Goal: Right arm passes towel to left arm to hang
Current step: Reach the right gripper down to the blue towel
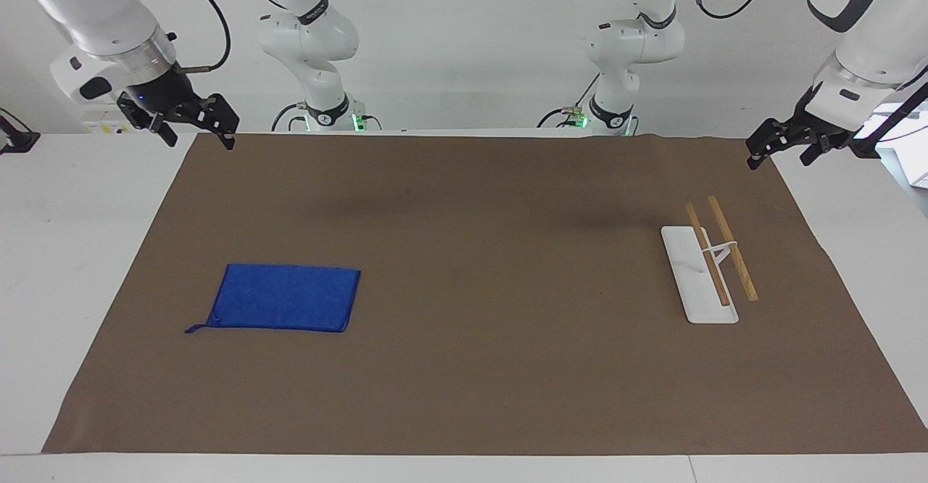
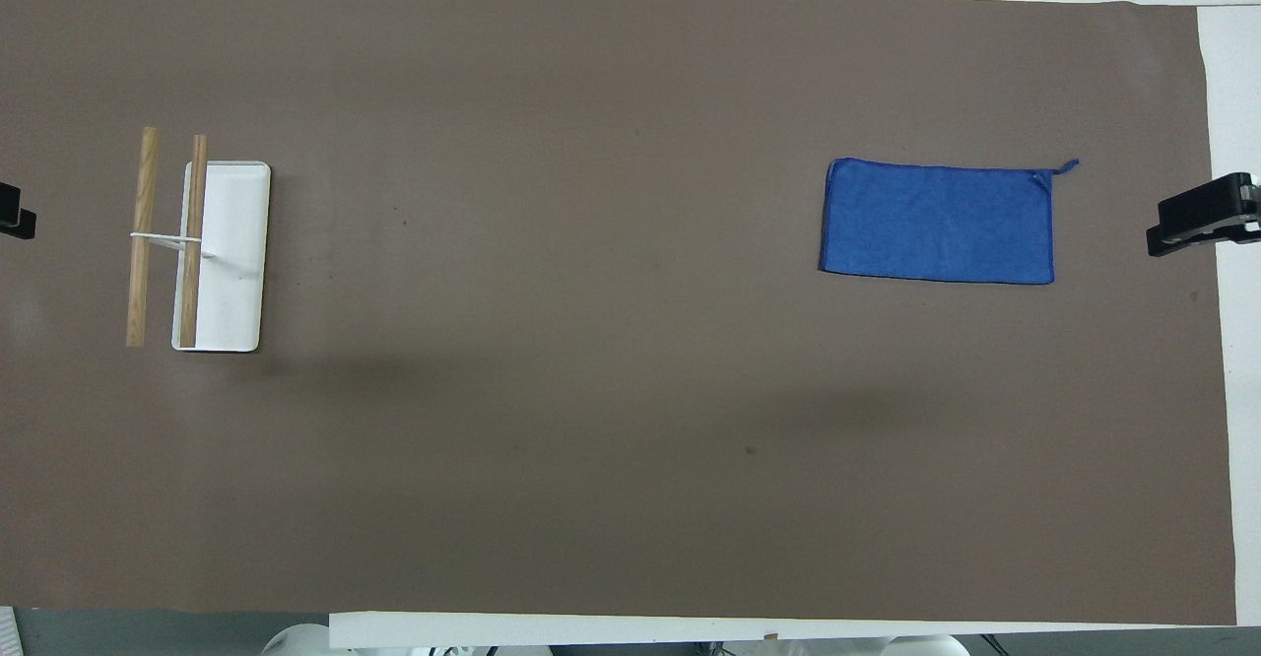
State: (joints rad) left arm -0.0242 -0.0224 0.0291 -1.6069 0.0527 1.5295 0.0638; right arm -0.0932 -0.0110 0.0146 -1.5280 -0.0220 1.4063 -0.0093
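Right end effector (image 1: 194,129) open, empty.

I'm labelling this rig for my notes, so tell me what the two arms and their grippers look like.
Both are white jointed arms with black joint bands. The right arm has a silver wrist ring, a small blue light and a thin black cable, and ends in a broad black right gripper. The left arm has a black oval ring marking, black cabling, and a slimmer black left gripper.

towel (image 2: 938,222) flat on mat (image 2: 591,390) | rack (image 2: 222,255) apart | claws at edges
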